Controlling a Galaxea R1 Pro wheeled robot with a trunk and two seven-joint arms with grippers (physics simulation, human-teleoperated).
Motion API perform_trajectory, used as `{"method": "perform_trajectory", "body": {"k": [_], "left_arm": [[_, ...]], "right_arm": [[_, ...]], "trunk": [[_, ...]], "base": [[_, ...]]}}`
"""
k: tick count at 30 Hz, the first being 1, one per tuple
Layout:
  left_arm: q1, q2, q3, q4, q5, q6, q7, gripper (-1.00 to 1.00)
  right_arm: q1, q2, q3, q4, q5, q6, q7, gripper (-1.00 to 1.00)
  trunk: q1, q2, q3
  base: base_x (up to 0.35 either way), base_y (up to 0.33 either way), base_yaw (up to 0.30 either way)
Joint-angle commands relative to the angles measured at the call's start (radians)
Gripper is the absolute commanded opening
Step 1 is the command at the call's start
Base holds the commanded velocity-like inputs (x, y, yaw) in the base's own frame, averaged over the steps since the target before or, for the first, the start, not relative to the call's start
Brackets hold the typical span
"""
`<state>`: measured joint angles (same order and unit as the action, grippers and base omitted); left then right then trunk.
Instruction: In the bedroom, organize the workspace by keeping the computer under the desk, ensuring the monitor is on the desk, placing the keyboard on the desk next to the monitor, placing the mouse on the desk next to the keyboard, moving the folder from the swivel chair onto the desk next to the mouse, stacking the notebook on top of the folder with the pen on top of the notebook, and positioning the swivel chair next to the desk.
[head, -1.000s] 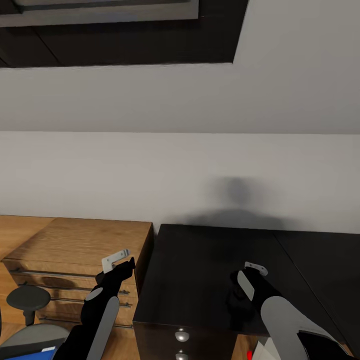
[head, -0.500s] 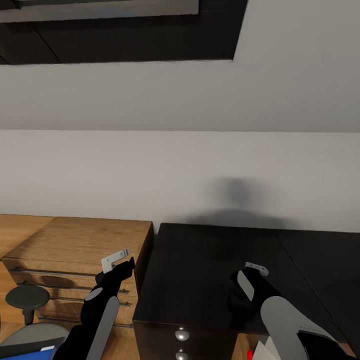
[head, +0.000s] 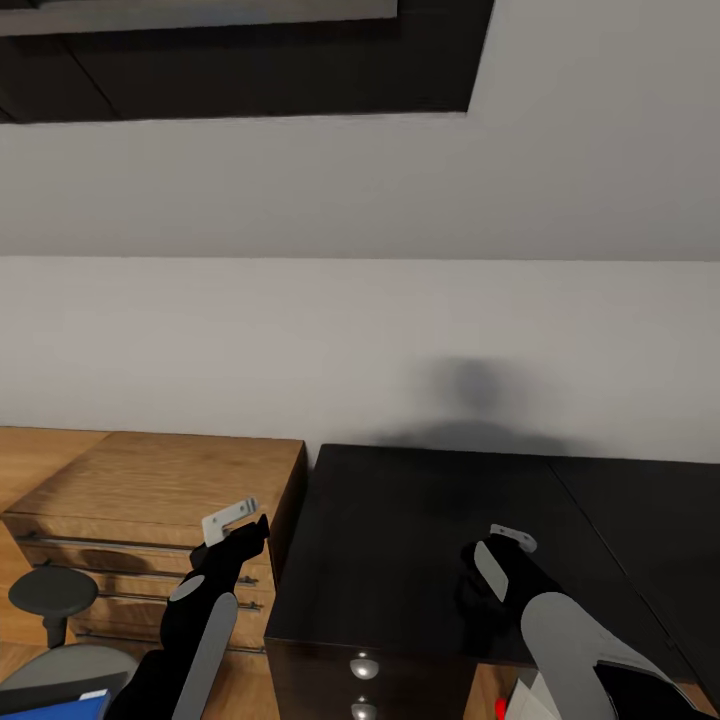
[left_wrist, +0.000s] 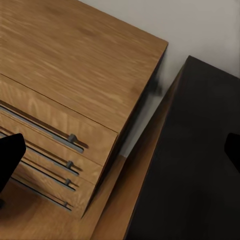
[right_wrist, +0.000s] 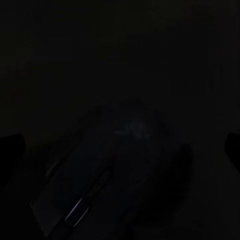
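Lower left corner of the head view: a sliver of the flat bright blue folder (head: 55, 707) lies on the grey padded seat of the swivel chair (head: 70, 668); one round black armrest pad stands just above the seat.

Behind the chair, low in the left third of the frame, is a wooden chest of drawers (head: 150, 495) with long metal bar handles.

The left arm, black with a grey panel, rises from the bottom edge left of centre and slants up and to the right. The left gripper (head: 236, 524) hangs in front of the chest's right end, beside the desk edge. In the left wrist view its two black fingertips (left_wrist: 11, 152) sit at opposite edges of the picture, spread wide with nothing between them.

The glossy black desktop of the desk (head: 420, 520) fills the lower middle and right; round silver knobs show on its front below.

The right arm comes up from the lower right corner and slants left. The right gripper (head: 492, 553) is low over the desktop; the right wrist view is very dark, but its fingertips (right_wrist: 10, 150) stand far apart, released.
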<state>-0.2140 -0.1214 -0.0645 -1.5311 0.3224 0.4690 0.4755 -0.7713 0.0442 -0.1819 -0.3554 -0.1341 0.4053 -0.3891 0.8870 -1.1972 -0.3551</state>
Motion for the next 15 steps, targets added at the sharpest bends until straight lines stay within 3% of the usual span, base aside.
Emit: {"method": "perform_trajectory", "body": {"k": [1,15], "left_arm": [[-0.001,0.000,-0.001,-0.001,0.010,0.002,0.009,1.00],[-0.001,0.000,-0.001,-0.001,0.010,0.002,0.009,1.00]], "right_arm": [[0.000,0.000,0.001,-0.002,-0.010,0.003,-0.007,1.00],[0.000,0.000,0.003,-0.002,-0.007,0.002,-0.007,1.00]], "trunk": [[0.000,-0.001,-0.001],[0.004,-0.008,-0.004]], "base": [[0.000,0.000,0.000],[0.000,0.000,0.000]]}}
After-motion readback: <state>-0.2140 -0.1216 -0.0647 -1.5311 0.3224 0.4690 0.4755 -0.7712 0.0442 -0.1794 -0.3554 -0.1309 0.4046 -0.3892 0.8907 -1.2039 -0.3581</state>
